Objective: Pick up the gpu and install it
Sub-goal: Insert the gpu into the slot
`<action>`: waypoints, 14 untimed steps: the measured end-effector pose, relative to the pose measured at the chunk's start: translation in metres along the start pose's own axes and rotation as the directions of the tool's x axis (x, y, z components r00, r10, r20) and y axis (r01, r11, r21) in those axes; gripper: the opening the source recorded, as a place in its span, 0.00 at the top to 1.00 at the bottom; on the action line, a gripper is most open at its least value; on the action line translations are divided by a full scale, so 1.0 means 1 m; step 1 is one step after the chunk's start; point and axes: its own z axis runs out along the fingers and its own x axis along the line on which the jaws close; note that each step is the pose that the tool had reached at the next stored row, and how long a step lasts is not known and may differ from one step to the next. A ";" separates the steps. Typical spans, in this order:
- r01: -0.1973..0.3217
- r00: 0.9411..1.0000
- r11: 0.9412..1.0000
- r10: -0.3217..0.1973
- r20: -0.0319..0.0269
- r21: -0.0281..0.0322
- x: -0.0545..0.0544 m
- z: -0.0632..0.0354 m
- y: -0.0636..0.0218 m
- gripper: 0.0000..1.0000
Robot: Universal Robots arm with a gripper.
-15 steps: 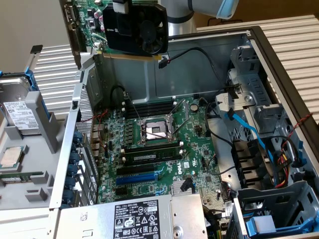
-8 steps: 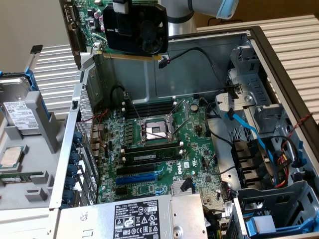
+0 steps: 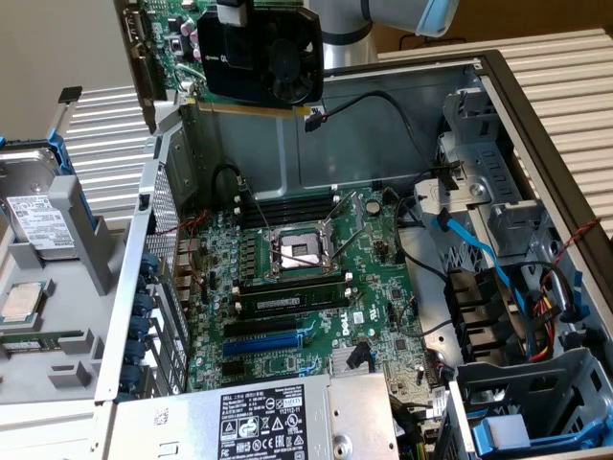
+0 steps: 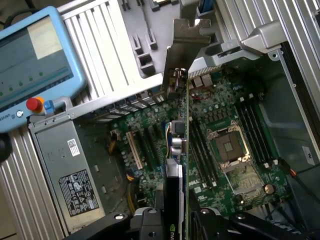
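Observation:
The gpu, a green card with a black cooler and fan, hangs in the air above the far edge of the open computer case. My gripper is shut on its upper edge. In the wrist view the gpu is seen edge-on, its silver bracket pointing away from my gripper. Below it lies the large green motherboard with the expansion slots; the card is well clear of them. In the wrist view the slots lie just beside the card's edge.
A grey power supply sits at the case's near end. A hard drive and its grey tray lie at the exterior view's left. Drive cages and blue and black cables crowd the exterior view's right. A teach pendant rests outside the case.

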 end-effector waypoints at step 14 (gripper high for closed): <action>0.175 0.985 0.984 -0.175 -0.004 0.016 -0.003 0.0019 -0.0067 0.73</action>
